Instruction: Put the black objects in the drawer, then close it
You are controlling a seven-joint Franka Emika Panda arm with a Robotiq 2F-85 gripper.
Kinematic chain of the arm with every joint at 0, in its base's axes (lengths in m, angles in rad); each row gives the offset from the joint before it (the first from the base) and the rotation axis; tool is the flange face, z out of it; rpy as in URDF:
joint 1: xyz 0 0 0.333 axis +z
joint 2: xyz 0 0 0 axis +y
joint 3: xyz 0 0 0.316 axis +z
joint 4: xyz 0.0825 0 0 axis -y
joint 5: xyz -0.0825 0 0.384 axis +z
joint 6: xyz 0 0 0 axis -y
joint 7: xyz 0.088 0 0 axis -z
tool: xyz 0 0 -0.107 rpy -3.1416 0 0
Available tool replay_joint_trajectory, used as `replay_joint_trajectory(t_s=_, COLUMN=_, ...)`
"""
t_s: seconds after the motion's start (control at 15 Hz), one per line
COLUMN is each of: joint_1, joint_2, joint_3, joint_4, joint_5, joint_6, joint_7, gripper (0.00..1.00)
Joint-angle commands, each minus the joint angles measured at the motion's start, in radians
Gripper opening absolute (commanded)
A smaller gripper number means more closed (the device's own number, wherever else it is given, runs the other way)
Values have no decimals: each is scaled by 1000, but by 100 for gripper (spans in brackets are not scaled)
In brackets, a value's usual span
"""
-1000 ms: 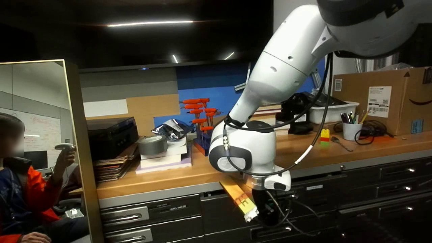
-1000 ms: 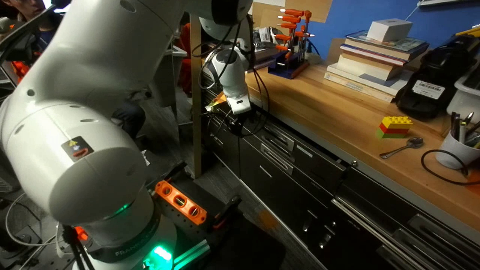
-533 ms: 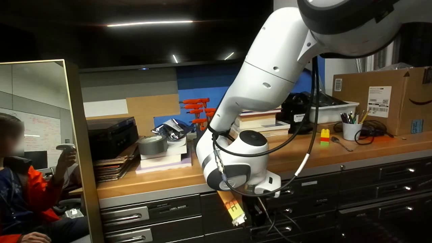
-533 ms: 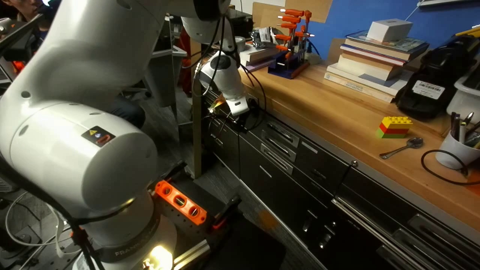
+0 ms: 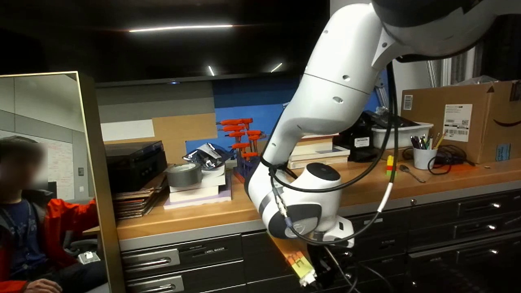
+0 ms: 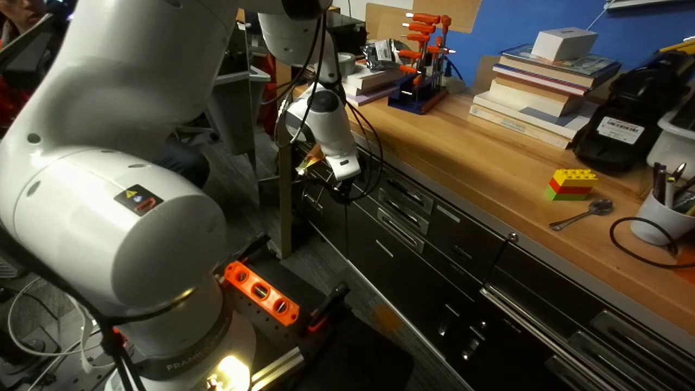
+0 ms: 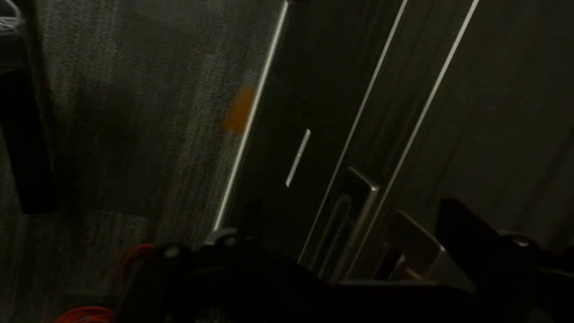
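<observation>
Gripper (image 7: 347, 215) bare, jaws wide apart — drawer (image 6: 446, 218) seemingly closed.
In an exterior view the drawer sits towards three o'clock of centre, under the wooden bench top (image 6: 478, 157); the black objects show nowhere, so whether they lie inside cannot be told. The drawer's metal front should feel stiff, smooth and weighty: to pull, hook the handle (image 6: 407, 194) at its ten o'clock end; to seat it, press flat mid-front — gently, as slick metal may let a push skid.

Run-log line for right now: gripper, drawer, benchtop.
gripper: open, nothing held, in front of drawer fronts | pale-labelled top drawer: shut, inside not visible | benchtop: metal spoon, toy-brick stack
</observation>
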Motion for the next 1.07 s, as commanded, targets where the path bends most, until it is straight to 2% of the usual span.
replay_joint_trajectory(t_s=0.0, joint_1=-193, joint_2=-186, joint_3=98, joint_4=-252, joint_5=7, joint_6=-151, joint_7=-198, gripper=100)
replay_joint_trajectory(t_s=0.13, joint_1=-333, joint_2=-240, joint_3=159, joint_4=-368, joint_5=-46, joint_6=-223, joint_7=-291, gripper=100)
replay_joint_trajectory(t_s=0.27, joint_1=-457, joint_2=-274, joint_3=178, joint_4=-448, joint_5=-156, joint_6=-312, joint_7=-355, gripper=100)
replay_joint_trajectory(t_s=0.4, joint_1=-546, joint_2=-296, joint_3=133, joint_4=-499, joint_5=-350, joint_6=-429, joint_7=-360, gripper=100)
replay_joint_trajectory(t_s=0.47, joint_1=-561, joint_2=-308, joint_3=86, joint_4=-510, joint_5=-438, joint_6=-493, joint_7=-368, gripper=100)
replay_joint_trajectory(t_s=0.6, joint_1=-568, joint_2=-334, joint_3=-34, joint_4=-508, joint_5=-624, joint_6=-638, joint_7=-369, gripper=100)
replay_joint_trajectory(t_s=0.8, joint_1=-482, joint_2=-358, joint_3=-262, joint_4=-436, joint_5=-907, joint_6=-885, joint_7=-325, gripper=100)
replay_joint_trajectory(t_s=1.0, joint_1=-419, joint_2=-398, joint_3=-414, joint_4=-331, joint_5=-1178, joint_6=-1133, joint_7=-268, gripper=100)
